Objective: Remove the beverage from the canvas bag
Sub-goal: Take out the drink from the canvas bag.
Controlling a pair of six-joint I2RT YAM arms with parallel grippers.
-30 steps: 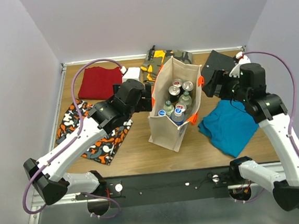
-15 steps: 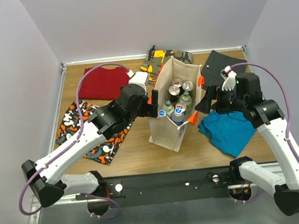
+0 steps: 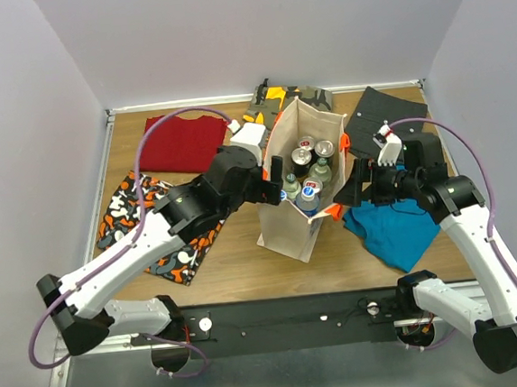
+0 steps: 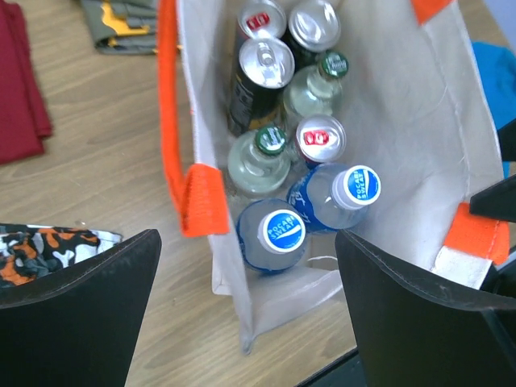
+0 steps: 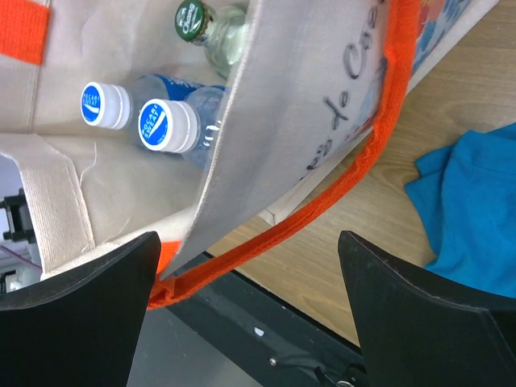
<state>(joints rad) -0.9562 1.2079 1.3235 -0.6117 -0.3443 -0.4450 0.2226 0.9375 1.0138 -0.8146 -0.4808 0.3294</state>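
Canvas bag (image 3: 284,223) (drinks (image 3: 311,189) inside) stands between left gripper (image 4: 246,242) and right gripper (image 5: 248,242).

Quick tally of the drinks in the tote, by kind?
Inside the canvas bag:
Cans: 4
Green-capped bottles: 2
Blue-capped bottles: 2
Total: 8
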